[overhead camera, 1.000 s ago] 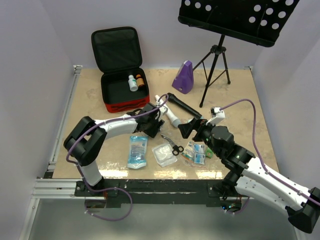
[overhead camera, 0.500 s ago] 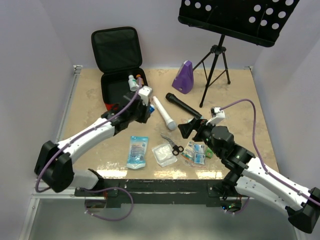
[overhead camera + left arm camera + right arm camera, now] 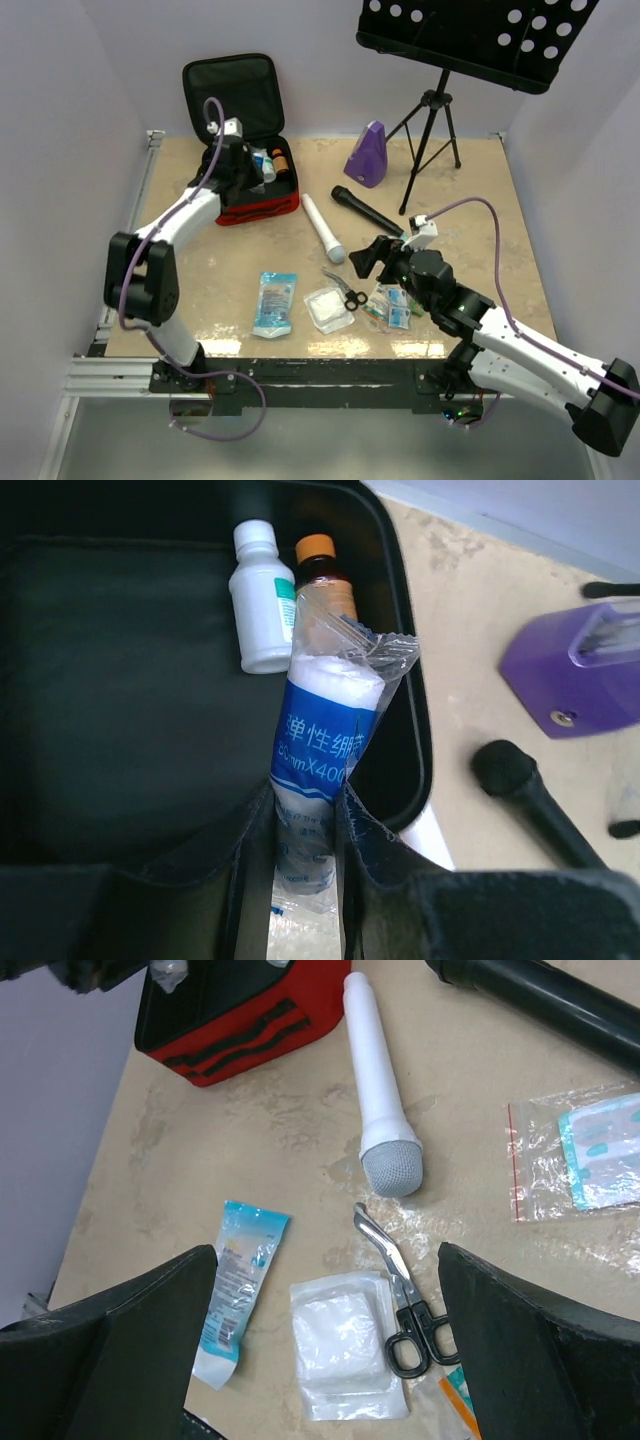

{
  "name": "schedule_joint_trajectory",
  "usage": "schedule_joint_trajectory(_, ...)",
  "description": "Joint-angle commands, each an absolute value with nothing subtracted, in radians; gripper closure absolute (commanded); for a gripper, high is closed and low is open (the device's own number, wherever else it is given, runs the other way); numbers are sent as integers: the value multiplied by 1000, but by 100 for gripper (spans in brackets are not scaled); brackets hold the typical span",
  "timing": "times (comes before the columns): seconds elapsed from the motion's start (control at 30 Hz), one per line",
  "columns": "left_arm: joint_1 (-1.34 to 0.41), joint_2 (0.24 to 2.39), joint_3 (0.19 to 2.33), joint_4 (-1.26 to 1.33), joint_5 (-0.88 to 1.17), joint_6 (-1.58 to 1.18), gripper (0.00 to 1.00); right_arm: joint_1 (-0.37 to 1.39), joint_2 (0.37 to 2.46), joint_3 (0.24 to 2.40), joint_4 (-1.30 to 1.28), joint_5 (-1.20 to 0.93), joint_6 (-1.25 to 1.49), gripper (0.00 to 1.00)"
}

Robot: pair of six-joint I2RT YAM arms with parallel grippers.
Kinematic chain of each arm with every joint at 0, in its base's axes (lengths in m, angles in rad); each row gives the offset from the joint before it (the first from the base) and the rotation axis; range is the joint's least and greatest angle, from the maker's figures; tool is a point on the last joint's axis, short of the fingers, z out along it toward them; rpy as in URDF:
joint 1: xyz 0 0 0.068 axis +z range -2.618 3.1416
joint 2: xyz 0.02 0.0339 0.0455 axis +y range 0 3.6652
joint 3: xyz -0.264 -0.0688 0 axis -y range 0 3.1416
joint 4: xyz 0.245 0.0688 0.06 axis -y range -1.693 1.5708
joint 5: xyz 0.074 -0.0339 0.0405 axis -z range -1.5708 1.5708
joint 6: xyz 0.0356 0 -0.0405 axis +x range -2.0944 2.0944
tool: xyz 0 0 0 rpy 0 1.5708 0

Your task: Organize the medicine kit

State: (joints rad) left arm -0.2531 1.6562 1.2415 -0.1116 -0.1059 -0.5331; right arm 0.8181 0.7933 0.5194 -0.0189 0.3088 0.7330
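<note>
1. The left arm has swung from the middle of the table to the back-left corner since a second ago. The left gripper now hangs over the open medicine kit, pinching a wrapped bandage roll by its lower end.
2. The right gripper has crept slightly left. Its jaws are spread wide above the scissors and a gauze packet.
3. The kit sits near the table's back-left corner, its lid propped up against the rear wall. A bare strip separates it from the left edge rail.
4. Open room: bare tabletop lies right of the music stand legs, and more between the kit's front wall and a blue sachet near the front edge.
5. The middle is crowded. A white microphone and a black microphone lie just apart on diagonals, with a purple metronome behind them.
6. The kit is a square soft case, red outside with dark straps on its front wall and black lining inside.
7. A white bottle and an amber bottle with an orange cap lie side by side against its right wall — the rest of the lining shows bare.
</note>
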Motion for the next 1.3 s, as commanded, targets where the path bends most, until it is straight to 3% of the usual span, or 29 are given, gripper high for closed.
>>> schedule_joint_trajectory(0.0,-216,1801,1350,-107,-150,-613,78,816,824,569,26,278,716,2)
schedule_joint_trajectory(0.17,-147,1902,1342,-25,-127,-699,76,816,841,614,41,261,706,2)
schedule_joint_trajectory(0.77,-101,2236,1655,-20,-20,-718,73,816,919,698,21,307,624,2)
schedule_joint_trajectory(0.93,-98,2273,1696,18,-5,-709,65,816,928,689,26,304,629,2)
schedule_joint_trajectory(1.1,-91,2299,1744,2,15,-692,43,815,930,689,23,311,621,2)
schedule_joint_trajectory(1.27,-81,2247,1720,3,8,-678,31,816,936,690,29,308,621,2)
